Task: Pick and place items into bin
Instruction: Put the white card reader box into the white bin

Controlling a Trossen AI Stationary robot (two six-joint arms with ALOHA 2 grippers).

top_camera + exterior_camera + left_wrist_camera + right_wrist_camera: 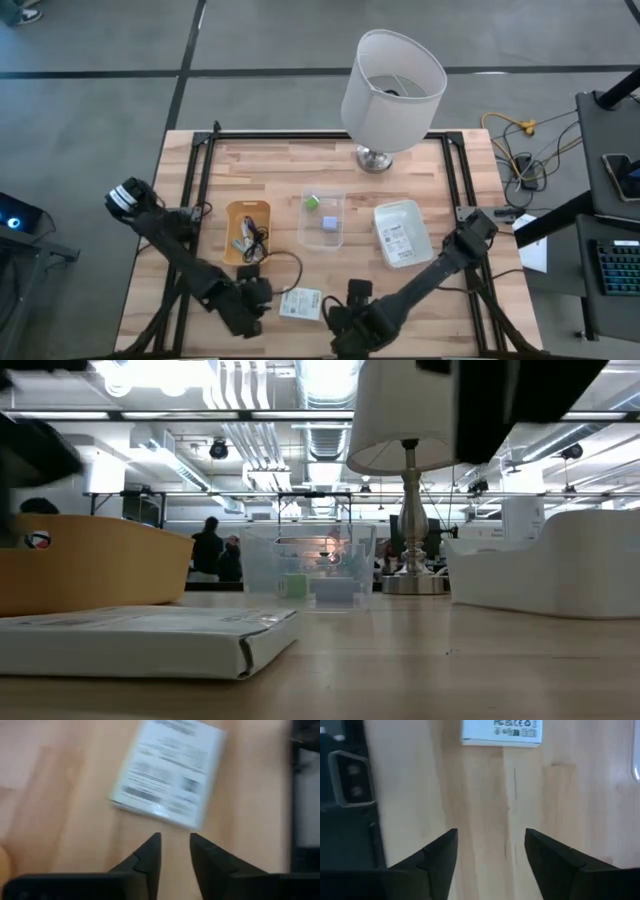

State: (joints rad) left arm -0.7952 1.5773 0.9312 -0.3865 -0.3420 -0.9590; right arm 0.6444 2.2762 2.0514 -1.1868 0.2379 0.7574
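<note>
A flat white packet (pixel 300 303) with print lies flat on the table near its near edge, also seen in the low view (pixel 140 640). My left gripper (pixel 266 298) sits just to its left, low over the wood. Its fingers are slightly open and point at the packet (pixel 167 772), short of it (pixel 174 840). My right gripper (pixel 338 305) sits just right of the packet, about half open (pixel 490 837), with the packet's edge (pixel 501 732) ahead. An orange bin (pixel 247 232) holds coiled cables. A clear bin (pixel 323 218) holds a green and a blue cube. A white bin (pixel 402 232) holds another packet.
A big white lamp (pixel 392 90) stands on its metal foot at the table's far edge, behind the bins. My left gripper's own thin black cable (pixel 280 260) loops out to its right, toward the packet. Bare wood lies at the table's left and right sides.
</note>
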